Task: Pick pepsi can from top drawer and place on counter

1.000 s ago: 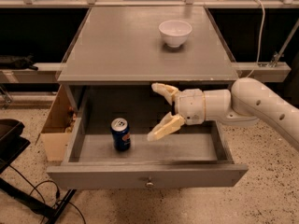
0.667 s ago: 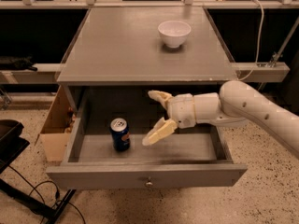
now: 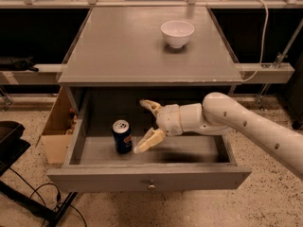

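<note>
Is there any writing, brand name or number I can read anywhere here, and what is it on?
No text can be quoted.
pepsi can, upright in the top drawer: round red-white logo only; any lettering too blurred to read.
white bowl and counter: no writing.
claw, open, in the drawer just right of the can: no markings.

A robotics lab, it seems: speckled floor [image 3: 274,202], metal rail [image 3: 142,4] at twelve o'clock, loose cable at two, cardboard box [image 3: 54,131] at nine, one grey worktop [image 3: 128,46]. The white arm's [image 3: 255,126] end effector [image 3: 140,126] hangs centre-frame inside the top drawer [image 3: 147,178], fingers spread.
</note>
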`<state>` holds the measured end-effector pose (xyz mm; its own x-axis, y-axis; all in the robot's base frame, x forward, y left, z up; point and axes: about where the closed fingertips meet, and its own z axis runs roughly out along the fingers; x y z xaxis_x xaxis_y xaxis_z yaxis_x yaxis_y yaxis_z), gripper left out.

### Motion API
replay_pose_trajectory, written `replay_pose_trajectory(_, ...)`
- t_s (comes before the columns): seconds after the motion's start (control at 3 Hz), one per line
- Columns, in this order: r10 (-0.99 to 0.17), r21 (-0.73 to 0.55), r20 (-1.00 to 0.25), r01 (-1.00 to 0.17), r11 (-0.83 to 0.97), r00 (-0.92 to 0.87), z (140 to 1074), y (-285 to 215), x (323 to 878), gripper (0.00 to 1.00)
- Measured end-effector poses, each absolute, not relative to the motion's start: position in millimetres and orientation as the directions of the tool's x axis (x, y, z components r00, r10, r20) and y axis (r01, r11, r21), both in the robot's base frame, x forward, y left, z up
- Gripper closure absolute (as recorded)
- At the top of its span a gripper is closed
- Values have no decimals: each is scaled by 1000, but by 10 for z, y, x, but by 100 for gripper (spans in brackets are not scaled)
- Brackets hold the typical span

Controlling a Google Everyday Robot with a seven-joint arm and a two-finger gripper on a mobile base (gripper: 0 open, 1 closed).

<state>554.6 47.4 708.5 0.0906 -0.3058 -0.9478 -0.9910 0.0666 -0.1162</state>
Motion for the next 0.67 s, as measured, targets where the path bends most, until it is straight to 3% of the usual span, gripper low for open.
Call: replay_pose_trajectory(0.67,-276,-126,-955,-992,29,113,6736,954,5642,0)
